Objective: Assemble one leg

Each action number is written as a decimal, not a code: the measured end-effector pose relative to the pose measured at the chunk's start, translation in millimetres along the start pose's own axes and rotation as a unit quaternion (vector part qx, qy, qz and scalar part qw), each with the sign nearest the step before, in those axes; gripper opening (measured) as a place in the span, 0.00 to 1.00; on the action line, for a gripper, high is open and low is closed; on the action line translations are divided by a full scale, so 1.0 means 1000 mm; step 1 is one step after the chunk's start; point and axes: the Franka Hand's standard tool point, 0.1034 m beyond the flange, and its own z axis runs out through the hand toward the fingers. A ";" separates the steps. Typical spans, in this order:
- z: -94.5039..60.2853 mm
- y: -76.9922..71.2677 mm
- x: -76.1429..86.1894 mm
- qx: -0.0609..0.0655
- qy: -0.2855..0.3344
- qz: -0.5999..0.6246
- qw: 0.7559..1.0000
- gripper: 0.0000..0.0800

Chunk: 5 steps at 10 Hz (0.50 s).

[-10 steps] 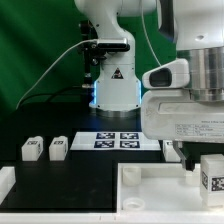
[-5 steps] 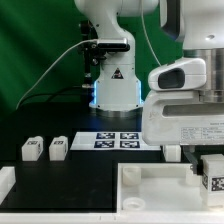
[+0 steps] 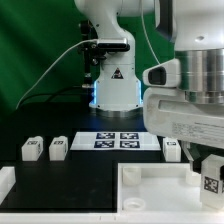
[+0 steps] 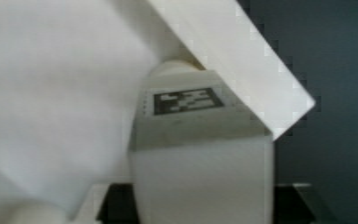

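My gripper is at the exterior view's right, shut on a leg, a small white post with a black-and-white tag. It holds the leg over the right part of the large white panel. In the wrist view the leg stands between my dark fingers, its far end against the panel's raised rim; I cannot tell if it touches. My gripper grips its near end. Three more legs lie on the black table: two at the left and one behind the panel.
The marker board lies flat in front of the arm's base. A white part sits at the table's front left corner. A green backdrop stands behind.
My hand has turned a little and closed on the leg. The other legs have not moved.
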 end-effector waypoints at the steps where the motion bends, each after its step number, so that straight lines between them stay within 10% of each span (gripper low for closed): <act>1: 0.000 0.002 -0.003 0.003 -0.010 0.107 0.994 0.38; 5: 0.002 0.006 -0.007 0.000 -0.036 0.341 0.939 0.38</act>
